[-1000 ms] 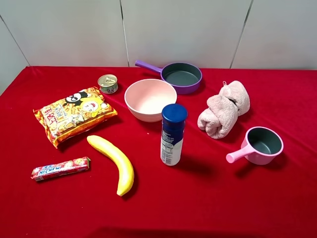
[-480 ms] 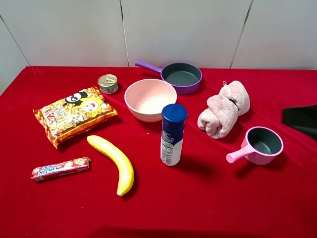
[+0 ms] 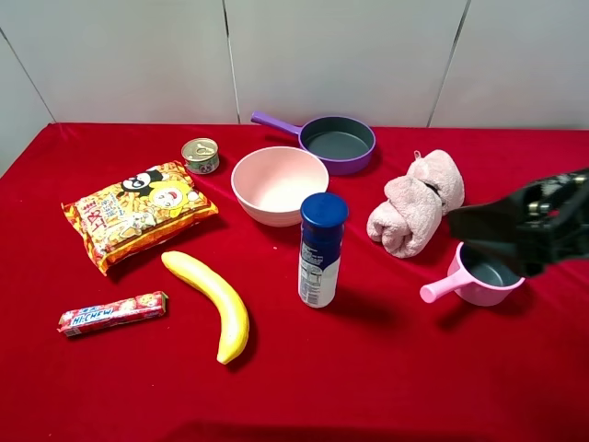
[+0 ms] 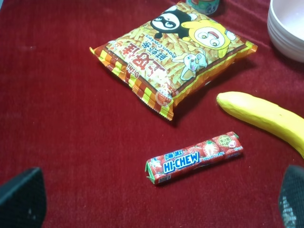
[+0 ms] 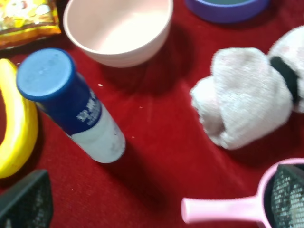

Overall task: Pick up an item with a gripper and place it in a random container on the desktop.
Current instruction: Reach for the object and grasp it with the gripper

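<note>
Candy [image 4: 194, 159] lies at left ahead of the left pincer [image 4: 156, 197], which is spread wide. The bottle [image 3: 322, 250] stands upright mid-way across the table [image 3: 368, 387], clear for grasping. At right, the right pincer [image 5: 156, 197], also spread, hovers over the pink cup [image 3: 488, 270], seemingly aimed at the towel.

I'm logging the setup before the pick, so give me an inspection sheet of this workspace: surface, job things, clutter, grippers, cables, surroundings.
Surface: red cloth, flat, covers the desk.
Job's things: towel rolled up, beside the cup; cup at the right, inside partly hidden.
Clutter: snack bag, banana, candy, tin, pan, bottle; none touches the towel.
Grippers: left gripper open, empty, facing the candy; right gripper open, empty, above the cup.
Cables: nothing seen.
Surroundings: white panelled wall behind the desk.
</note>
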`<state>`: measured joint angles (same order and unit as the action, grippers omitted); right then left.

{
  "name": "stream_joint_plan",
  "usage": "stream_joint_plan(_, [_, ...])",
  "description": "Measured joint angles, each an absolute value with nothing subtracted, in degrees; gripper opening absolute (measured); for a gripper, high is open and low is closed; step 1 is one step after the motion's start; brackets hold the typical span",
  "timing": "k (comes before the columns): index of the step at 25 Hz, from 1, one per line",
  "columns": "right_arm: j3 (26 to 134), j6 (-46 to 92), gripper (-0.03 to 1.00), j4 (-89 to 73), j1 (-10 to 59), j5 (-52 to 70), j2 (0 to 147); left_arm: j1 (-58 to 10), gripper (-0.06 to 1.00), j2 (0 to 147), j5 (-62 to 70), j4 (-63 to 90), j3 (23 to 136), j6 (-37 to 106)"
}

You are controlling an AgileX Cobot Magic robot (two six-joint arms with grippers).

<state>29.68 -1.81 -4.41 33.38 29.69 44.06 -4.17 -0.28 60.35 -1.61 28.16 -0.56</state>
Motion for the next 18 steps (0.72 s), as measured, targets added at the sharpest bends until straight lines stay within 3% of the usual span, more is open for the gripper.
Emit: stream_joint_plan(18, [29.68, -2.25, 0.69, -1.54, 41.40, 12.11, 60.97, -4.17, 0.97, -0.28, 60.35, -1.61, 28.16, -0.56])
